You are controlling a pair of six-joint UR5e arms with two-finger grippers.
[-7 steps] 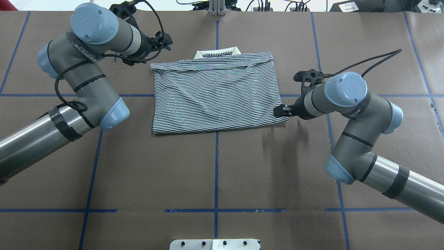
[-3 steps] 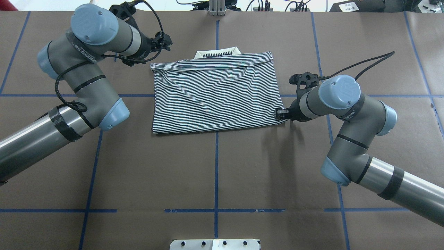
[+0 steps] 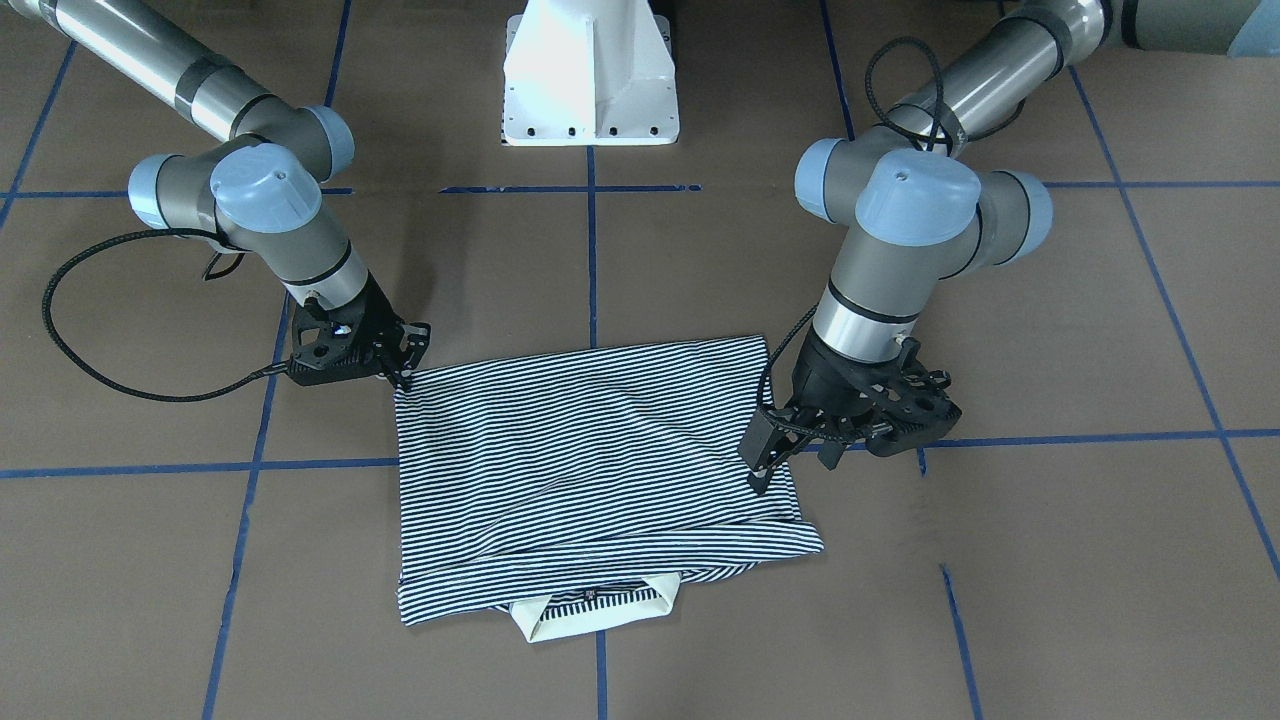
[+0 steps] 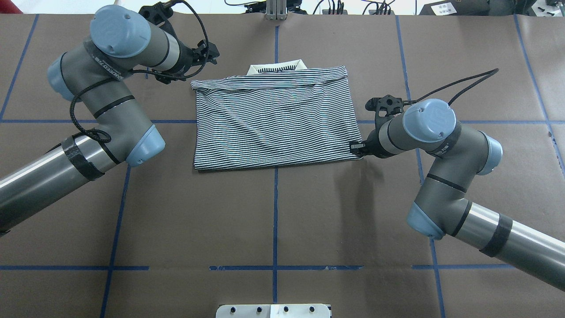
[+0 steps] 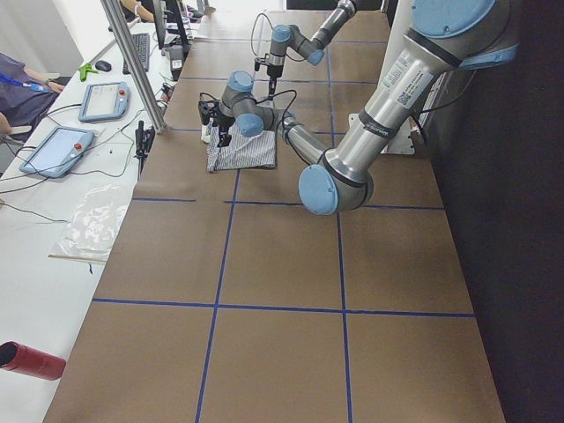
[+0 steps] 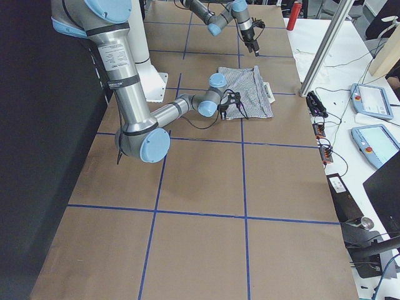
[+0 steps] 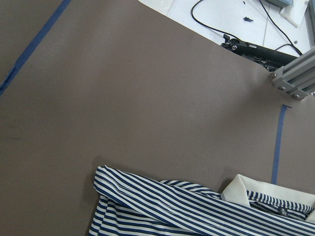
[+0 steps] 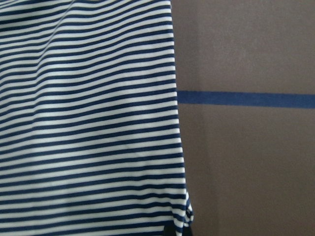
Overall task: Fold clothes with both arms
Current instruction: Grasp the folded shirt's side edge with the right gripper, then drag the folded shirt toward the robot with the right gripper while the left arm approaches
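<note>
The striped polo shirt point(image 4: 273, 123) lies folded into a rectangle at the table's middle, and its cream collar point(image 4: 277, 67) pokes out at the far edge. In the front-facing view the shirt point(image 3: 590, 460) has the collar point(image 3: 595, 610) nearest the camera. My left gripper point(image 4: 211, 51) hangs open above the table just beyond the shirt's far-left corner, touching nothing; the left gripper point(image 3: 790, 455) shows spread fingers. My right gripper point(image 4: 355, 148) sits low and nearly closed at the shirt's near-right corner. The right gripper point(image 3: 405, 360) has its tips at the hem there. The right wrist view shows that shirt corner point(image 8: 184, 216).
Brown paper with blue tape lines point(image 4: 274, 212) covers the table. The white pedestal base point(image 3: 590, 80) stands at the robot's side. A metal post point(image 4: 276, 9) and cables line the far edge. Tablets point(image 5: 57, 150) and a red can point(image 5: 31, 361) lie on a side bench.
My right arm has moved down slightly, nearly closing its gripper at the shirt's near-right corner. The left arm and the shirt have not moved.
</note>
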